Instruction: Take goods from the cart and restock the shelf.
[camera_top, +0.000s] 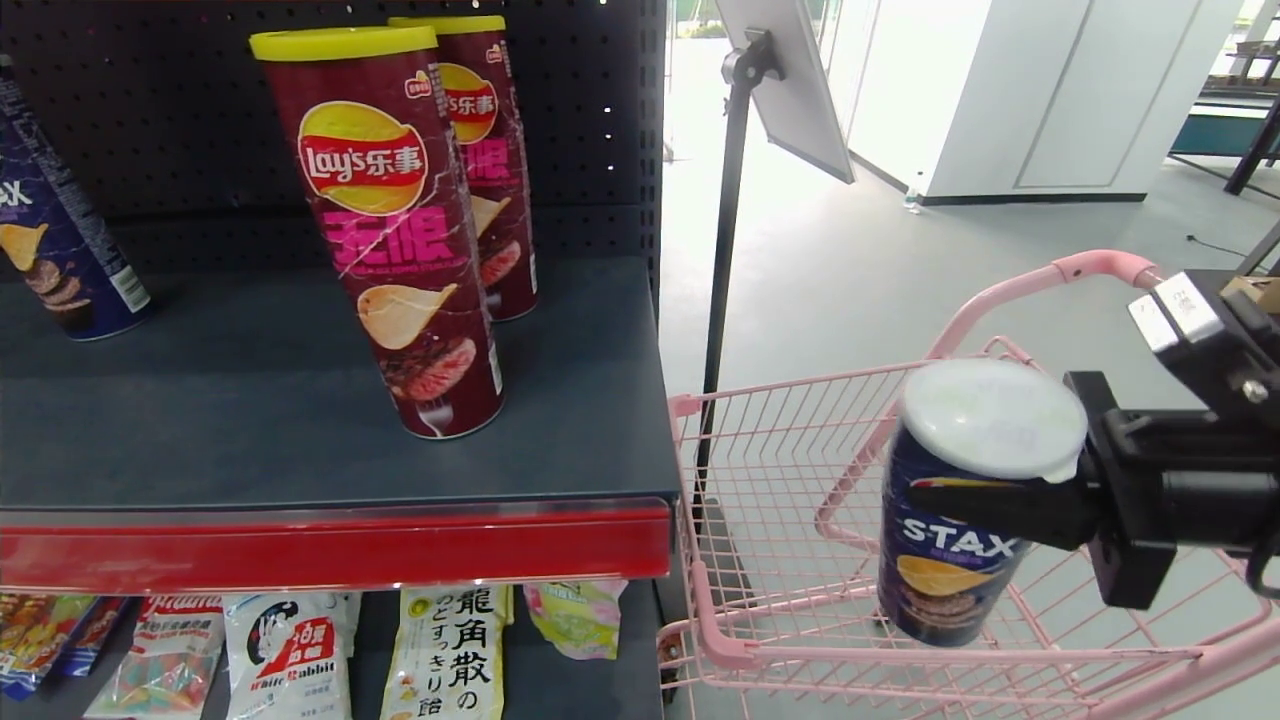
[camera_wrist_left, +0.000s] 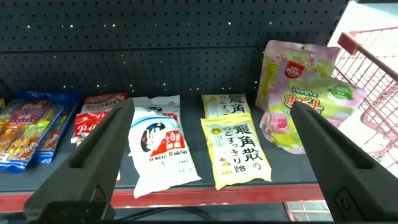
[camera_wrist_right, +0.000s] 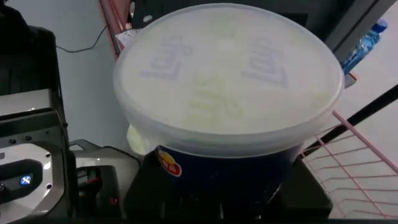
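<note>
Right of the shelf (camera_top: 250, 420), the head view has the right gripper (camera_top: 1000, 500) pinching a blue can (camera_top: 945, 580) just under its lid, above the pink cart (camera_top: 790, 385). Two maroon cans (camera_top: 400, 250) stand on the shelf. From the left wrist, the left gripper (camera_wrist_left: 211, 107) is spread wide before snack bags (camera_wrist_left: 158, 146) on a lower shelf (camera_wrist_left: 186, 194). From the right wrist, the can's white lid (camera_wrist_right: 230, 74) sits close.

Dark shelf (camera_top: 250, 420), two maroon chip cans (camera_top: 400, 260) upright on it, blue can (camera_top: 60, 250) farther left.
</note>
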